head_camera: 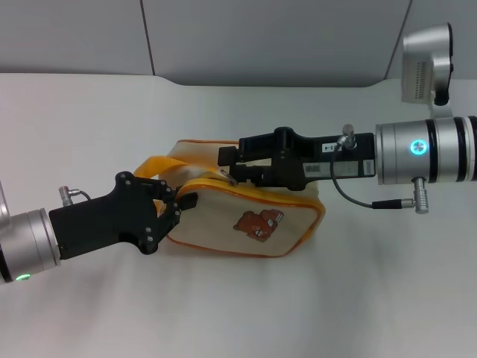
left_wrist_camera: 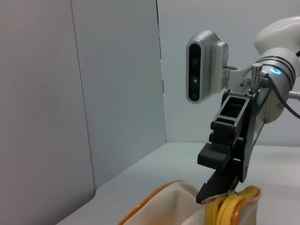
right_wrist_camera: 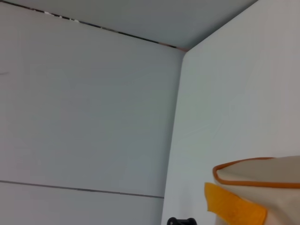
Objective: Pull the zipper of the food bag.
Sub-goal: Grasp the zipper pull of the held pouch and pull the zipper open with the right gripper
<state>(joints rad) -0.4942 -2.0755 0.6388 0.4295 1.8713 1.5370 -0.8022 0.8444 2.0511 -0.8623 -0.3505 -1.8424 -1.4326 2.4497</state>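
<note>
The cream food bag [head_camera: 223,216] with orange piping and a brown bear patch [head_camera: 259,224] lies on the white table. Its orange loop handle [head_camera: 159,165] sticks out at its left end. My left gripper [head_camera: 177,204] is shut on the bag's left end. My right gripper [head_camera: 232,173] reaches in from the right over the bag's top and is part open at the small silver zipper [head_camera: 230,178]. In the left wrist view the right gripper [left_wrist_camera: 208,193] is by the zipper [left_wrist_camera: 217,197] at the yellow zip track [left_wrist_camera: 226,206]. The bag [right_wrist_camera: 274,171] and handle [right_wrist_camera: 232,204] also show in the right wrist view.
The white table [head_camera: 112,119] runs back to a grey wall [head_camera: 261,37]. The right arm's wrist camera [head_camera: 426,63] hangs above the right side.
</note>
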